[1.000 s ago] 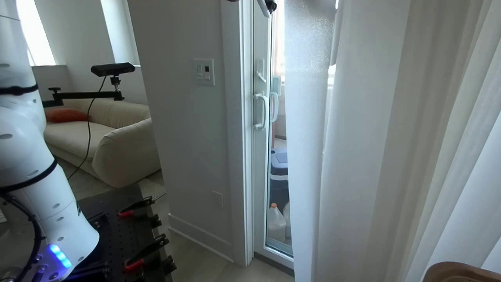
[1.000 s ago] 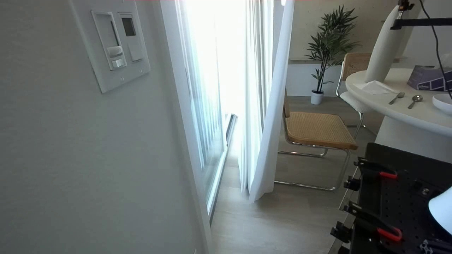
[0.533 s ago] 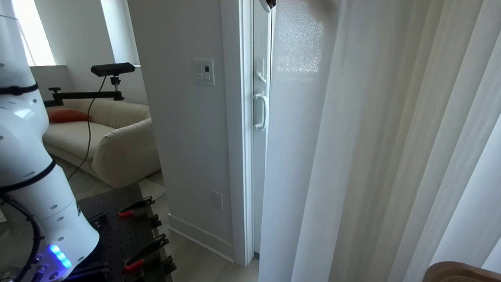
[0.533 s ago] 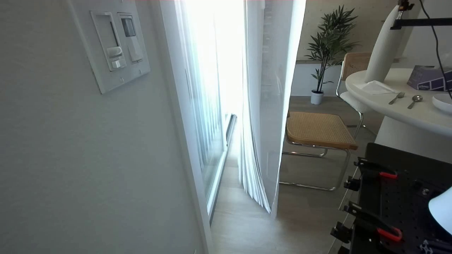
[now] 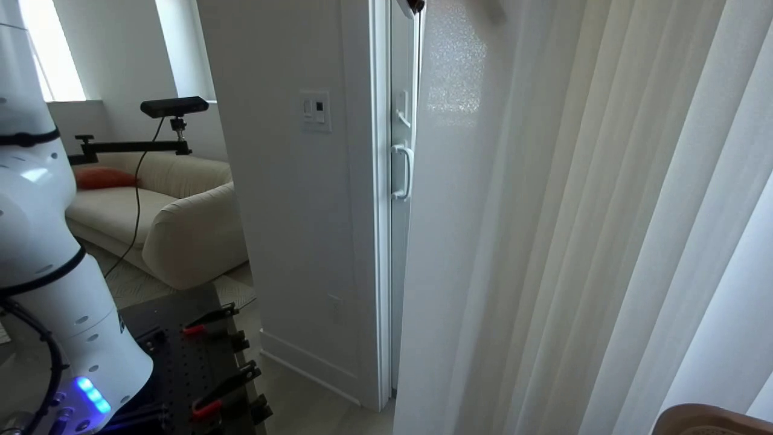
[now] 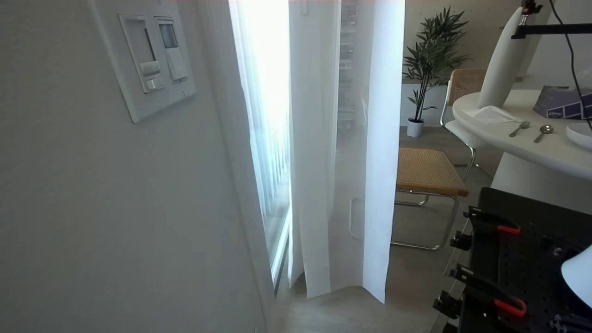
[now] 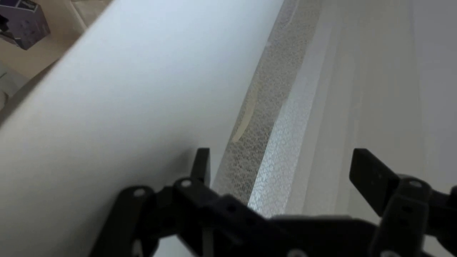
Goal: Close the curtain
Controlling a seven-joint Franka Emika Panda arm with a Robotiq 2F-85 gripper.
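- The curtain (image 5: 543, 241) hangs across the right of an exterior view, its left edge (image 5: 416, 272) just beside the door (image 5: 400, 260); a narrow strip of door and the handle (image 5: 408, 172) stand uncovered. In an exterior view bright glass (image 6: 268, 115) shows between wall (image 6: 162, 208) and curtain, so I judge the closing nearly done.
- The gripper (image 7: 280, 160) has its fingers (image 7: 373, 182) wide apart with nothing pinched between them; whether one brushes the curtain I cannot tell.
- It should handle as light, limp and thin: a curved outline shows faintly through it. Expect it to fold and swing rather than take a push; it may slip from smooth pads.
- For another pull, a gathered fold near that left edge seems the best hold.
- The hem (image 6: 319, 291) hangs loose over the pale floor (image 6: 333, 319), which looks smooth; contact is unclear.
- Right of the curtain are a chair (image 6: 430, 171), a table (image 6: 495, 132) and, far off, a plant (image 6: 430, 55); near right, a black board (image 6: 522, 203). A sofa (image 5: 199, 229) sits far left.
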